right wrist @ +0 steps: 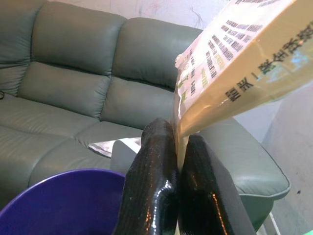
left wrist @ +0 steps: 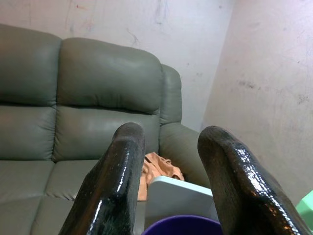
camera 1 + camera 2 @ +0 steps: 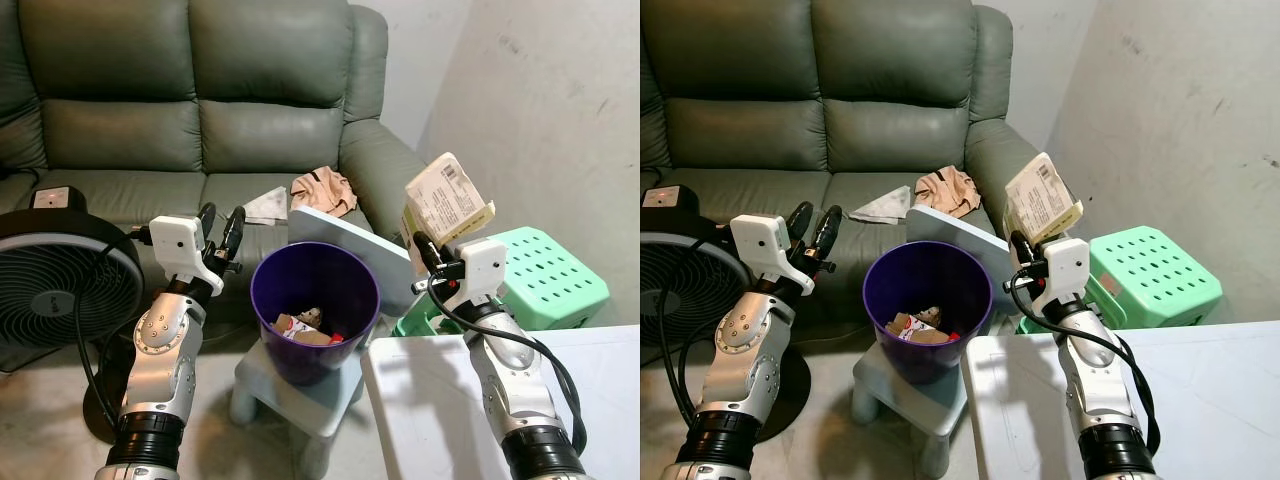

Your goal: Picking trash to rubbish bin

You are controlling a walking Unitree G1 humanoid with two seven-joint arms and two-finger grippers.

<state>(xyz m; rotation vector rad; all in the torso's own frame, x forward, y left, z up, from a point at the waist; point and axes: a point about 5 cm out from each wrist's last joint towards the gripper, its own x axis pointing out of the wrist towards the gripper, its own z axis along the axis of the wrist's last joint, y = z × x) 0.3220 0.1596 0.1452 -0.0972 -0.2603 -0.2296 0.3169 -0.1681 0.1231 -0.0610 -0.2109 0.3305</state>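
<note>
My right gripper (image 3: 418, 243) pinches a cream printed food packet (image 3: 447, 199), held upright just right of the purple rubbish bin (image 3: 315, 305) and above its rim. My left gripper (image 3: 221, 228) hovers with fingers apart at the bin's left. Wrappers (image 3: 305, 328) lie inside.

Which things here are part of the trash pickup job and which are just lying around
Part of the job:
- cream packet, clamped in the right gripper
- purple rubbish bin, trash already inside
- left gripper, jaws open beside the bin

Just lying around:
- black fan
- green stool
- peach cloth on the sofa
</note>
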